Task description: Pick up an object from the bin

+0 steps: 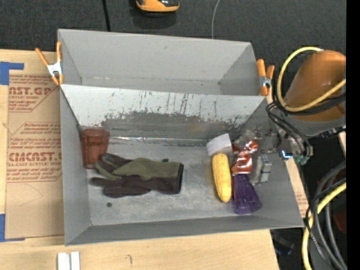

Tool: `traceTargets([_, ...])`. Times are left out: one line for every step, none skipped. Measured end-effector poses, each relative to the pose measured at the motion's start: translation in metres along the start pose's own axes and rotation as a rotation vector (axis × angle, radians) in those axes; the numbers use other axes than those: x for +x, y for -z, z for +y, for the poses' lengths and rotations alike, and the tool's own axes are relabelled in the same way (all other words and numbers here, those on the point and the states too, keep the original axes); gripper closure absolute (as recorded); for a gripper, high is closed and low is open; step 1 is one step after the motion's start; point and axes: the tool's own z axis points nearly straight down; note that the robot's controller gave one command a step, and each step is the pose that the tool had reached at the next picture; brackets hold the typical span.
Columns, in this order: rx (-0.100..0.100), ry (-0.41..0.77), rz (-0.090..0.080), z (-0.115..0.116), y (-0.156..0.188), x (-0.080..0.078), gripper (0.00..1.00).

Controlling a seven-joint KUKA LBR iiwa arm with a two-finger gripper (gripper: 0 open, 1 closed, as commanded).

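Starting at the gripper [259, 161]: it sits low at the right end of the bin [157, 66], close against the sloping right wall. From this angle I cannot tell whether the jaws are apart or closed, or whether anything is between them.

Just left of the gripper, touching it or partly under it, lies a red-and-white packet [244, 153]. It is shiny and crinkled, on the bin floor near the right wall, and of everything in the bin it is closest to the gripper.

Moving outward, I see the packet is hemmed in. A yellow corn cob [223, 176] lies lengthwise just to its left. A white cap [218, 145] sits at the cob's far end, beside the packet's upper corner. A purple piece [245, 196] lies on the near side, right beside the cob's near end and just below the gripper.

Further left the floor is scuffed bare metal. Beyond that a dark olive glove [140, 176] lies flat, cuff toward the middle. A brown cup [94, 146] stands at the far left, by the glove's fingertips and well apart from the gripper.

Outside the right wall I see the arm's orange cover [315, 83] with cables [287, 131] looping round it.
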Motion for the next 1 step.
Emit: traceTargets([0.003, -0.003, -0.011, 0.0035, -0.0119, -0.005, 0.0])
